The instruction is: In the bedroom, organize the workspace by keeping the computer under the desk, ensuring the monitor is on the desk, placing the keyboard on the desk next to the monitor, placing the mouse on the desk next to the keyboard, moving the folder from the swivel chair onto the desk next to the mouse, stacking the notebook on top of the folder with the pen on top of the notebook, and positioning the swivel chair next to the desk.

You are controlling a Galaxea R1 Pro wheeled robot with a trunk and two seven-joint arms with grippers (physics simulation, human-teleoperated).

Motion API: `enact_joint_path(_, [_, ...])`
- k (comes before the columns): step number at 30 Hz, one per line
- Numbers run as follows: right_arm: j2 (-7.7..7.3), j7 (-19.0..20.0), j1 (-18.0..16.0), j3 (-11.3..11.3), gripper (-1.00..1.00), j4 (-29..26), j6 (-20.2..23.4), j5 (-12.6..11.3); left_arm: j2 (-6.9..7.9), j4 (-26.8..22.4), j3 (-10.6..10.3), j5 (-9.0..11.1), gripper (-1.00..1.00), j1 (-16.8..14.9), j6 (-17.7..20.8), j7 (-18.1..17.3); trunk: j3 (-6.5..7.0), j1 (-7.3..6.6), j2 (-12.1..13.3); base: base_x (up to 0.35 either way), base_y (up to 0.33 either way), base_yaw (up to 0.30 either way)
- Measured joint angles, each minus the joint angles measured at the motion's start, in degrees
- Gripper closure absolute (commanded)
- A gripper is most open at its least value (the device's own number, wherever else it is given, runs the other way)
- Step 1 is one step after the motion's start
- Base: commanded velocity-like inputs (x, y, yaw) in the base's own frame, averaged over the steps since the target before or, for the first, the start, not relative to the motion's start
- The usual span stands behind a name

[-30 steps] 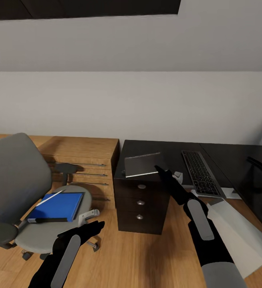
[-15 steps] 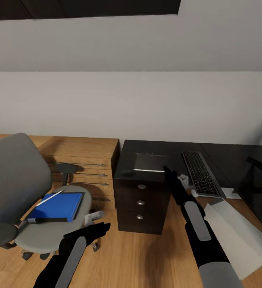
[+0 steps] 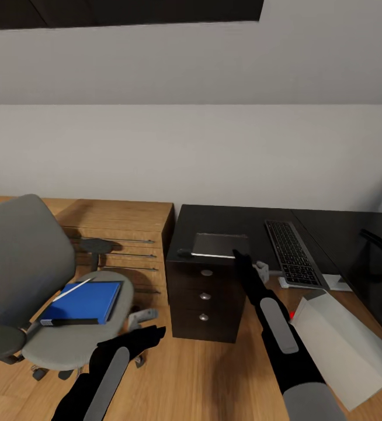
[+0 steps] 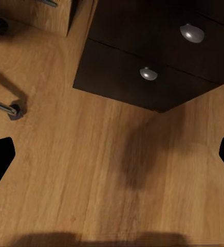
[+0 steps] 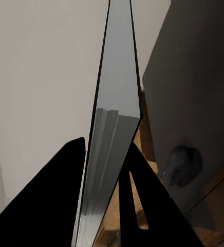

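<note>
Held up now, clear of the desk: the notebook [image 3: 217, 244], a thin dark grey slab, in the right gripper over the desk's front left corner, above the drawers [image 3: 204, 296]. Looks light and stiff, with a smooth cover, so probably slippery; bends little, judging by the straight edge in the right wrist view [image 5: 117, 77]. Best taken by the thin edge nearest the robot, pinched well in from the corner so as not to swing.

Held just so at present: right gripper [image 3: 236, 255] clamped on that near edge, fingers either side of the slab in the wrist view [image 5: 109, 170]. Worth keeping it level while it is up, since a narrow pinch on a slick cover may let it pivot.

Beside it, at the desk's front edge, a small dark lump [image 3: 184, 253], too small to name. Further right along the desk, the keyboard [image 3: 290, 251], well apart from the notebook.

Over on the chair [image 3: 21, 257], the blue folder [image 3: 86, 301] flat on the seat, with a thin white pen [image 3: 74, 289] across its corner. Needs moving first, by the task's order, before the notebook goes on top.

Low over the floor [image 3: 214, 380], left gripper [image 3: 141, 340] with fingers wide apart and nothing between them [image 4: 112, 154].
</note>
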Motion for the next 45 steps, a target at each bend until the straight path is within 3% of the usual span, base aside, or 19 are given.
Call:
enact_joint_path(6, [0.18,0.0,0.1,-0.3,1.00,0.0,-1.9,-0.5,-0.72,1.6,0.2,-0.1,-1.00,0.0,-0.1,0.3,0.00,0.00,0.0,0.000,0.000,0.000])
enact_joint_path(14, [-0.41,1.1,0.2,-0.5,1.00,-0.6,0.5,0.0,-1.52,1.9,0.2,-0.2,-1.00,0.0,-0.1,0.5,0.00,0.00,0.0,0.000,0.000,0.000])
enact_joint_path(33, [-0.51,1.3,0.2,-0.5,1.00,-0.6,0.6,0.0,-1.62,2.0,0.2,-0.2,-1.00,0.0,-0.2,0.6,0.00,0.00,0.0,0.000,0.000,-0.005])
enact_joint_path(45, [-0.49,1.2,0.2,-0.5,1.00,-0.5,0.5,0.0,-1.60,2.0,0.2,-0.2,-1.00,0.0,-0.1,0.6,0.00,0.00,0.0,0.000,0.000,-0.140])
